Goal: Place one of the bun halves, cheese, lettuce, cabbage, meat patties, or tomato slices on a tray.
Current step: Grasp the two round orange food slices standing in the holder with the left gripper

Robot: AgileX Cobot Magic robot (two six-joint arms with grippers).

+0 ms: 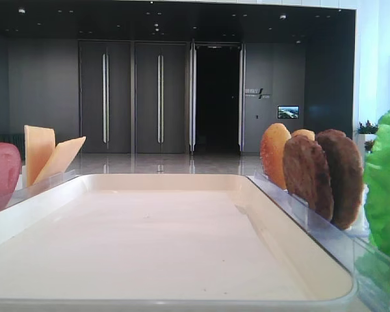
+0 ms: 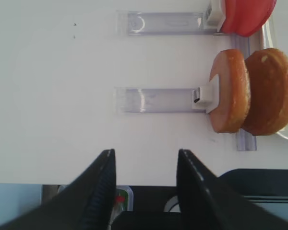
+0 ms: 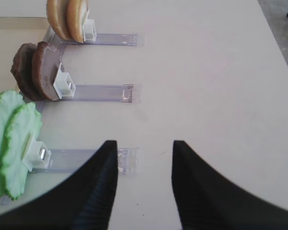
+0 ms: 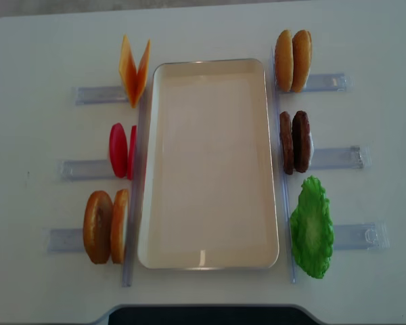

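The cream tray [image 4: 210, 162] lies bare in the middle of the table. Left of it stand cheese slices [image 4: 134, 71], tomato slices [image 4: 122, 150] and two bun halves [image 4: 105, 227]. To its right are two more bun halves [image 4: 292, 61], meat patties [image 4: 294, 142] and lettuce [image 4: 311, 227]. My left gripper [image 2: 145, 163] is open and empty at the table's near edge, left of the bun halves [image 2: 252, 91]. My right gripper [image 3: 145, 153] is open and empty over bare table, right of the lettuce [image 3: 12, 139] and patties [image 3: 38, 72].
Each food pair stands on edge in a clear plastic holder [image 4: 331, 157] whose rail runs outward from the tray. A white pusher block [image 2: 209, 96] backs the left buns. Beyond the table edge a dark base [image 2: 259, 191] shows below.
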